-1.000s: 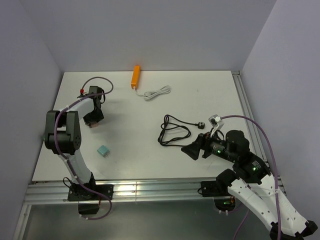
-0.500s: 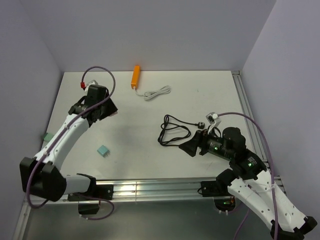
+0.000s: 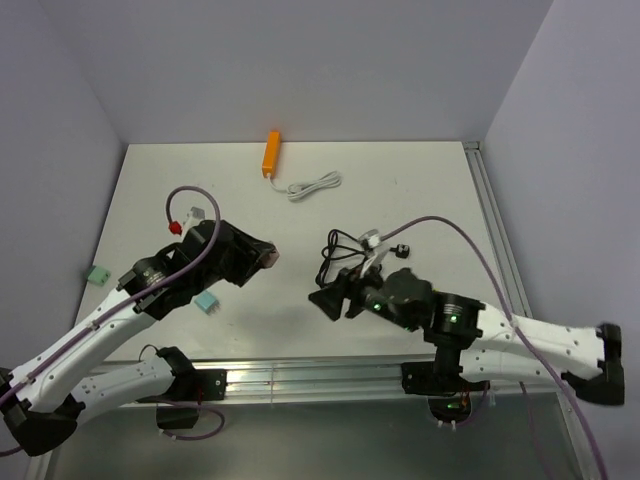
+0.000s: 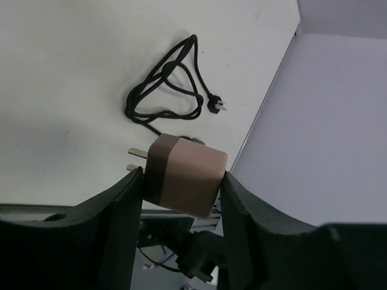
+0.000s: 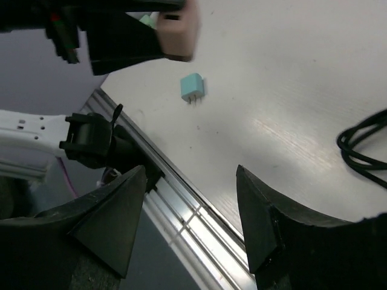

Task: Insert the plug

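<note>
My left gripper [image 3: 264, 256] is shut on a brown-pink plug adapter [image 3: 269, 257] and holds it above the table near the front middle. In the left wrist view the adapter [image 4: 184, 175] sits between the fingers with its two prongs pointing left. My right gripper [image 3: 325, 300] is open and empty, just right of the left one and pointing at it. The right wrist view shows the held adapter [image 5: 177, 30] at the top left. An orange power strip [image 3: 271, 152] with a white cable [image 3: 315, 185] lies at the table's far side.
A coiled black cable [image 3: 345, 262] with a plug lies mid-table, behind my right gripper; it also shows in the left wrist view [image 4: 166, 90]. A teal adapter [image 3: 207, 302] lies under my left arm. A green one [image 3: 97, 273] sits at the table's left edge.
My left arm has swung from the far left to the front middle. My right gripper has moved left toward it.
</note>
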Controlling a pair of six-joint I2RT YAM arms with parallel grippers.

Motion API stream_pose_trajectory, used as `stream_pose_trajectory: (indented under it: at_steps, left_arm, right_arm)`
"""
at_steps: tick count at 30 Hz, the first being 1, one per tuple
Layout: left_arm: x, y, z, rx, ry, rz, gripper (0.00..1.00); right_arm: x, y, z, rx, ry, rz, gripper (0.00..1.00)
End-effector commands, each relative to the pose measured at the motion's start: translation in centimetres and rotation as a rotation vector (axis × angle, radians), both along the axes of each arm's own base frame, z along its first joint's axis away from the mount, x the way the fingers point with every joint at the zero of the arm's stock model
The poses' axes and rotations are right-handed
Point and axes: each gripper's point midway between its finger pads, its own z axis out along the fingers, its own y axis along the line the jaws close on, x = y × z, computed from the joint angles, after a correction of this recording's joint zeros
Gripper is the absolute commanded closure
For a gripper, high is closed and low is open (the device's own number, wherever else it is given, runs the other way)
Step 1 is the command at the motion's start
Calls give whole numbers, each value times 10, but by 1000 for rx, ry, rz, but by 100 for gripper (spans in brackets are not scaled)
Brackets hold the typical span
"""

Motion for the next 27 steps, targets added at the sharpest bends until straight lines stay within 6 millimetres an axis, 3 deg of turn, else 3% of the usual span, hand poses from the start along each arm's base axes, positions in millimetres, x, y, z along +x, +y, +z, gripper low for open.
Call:
stream_pose_trajectory:
  at_steps: [1, 2, 7, 14, 27]
  left_arm:
    - [-12, -4, -8, -109, 124, 94, 100]
    - [-18, -7, -10, -113, 149, 80, 100]
    - [-34, -4, -12, -135, 180, 89, 100]
    - [-47, -2, -12, -200, 189, 73, 100]
    - [-59, -19, -7, -250, 195, 8, 100]
  right_arm:
    - [20, 15, 49, 15, -203, -263, 32]
    - [18, 28, 41, -34, -236, -268, 32]
    - [-3, 65, 54, -13, -274, -265, 28]
    - [-2, 80, 58, -5, -278, -278, 27]
    - [14, 106, 45, 4, -212, -249, 41]
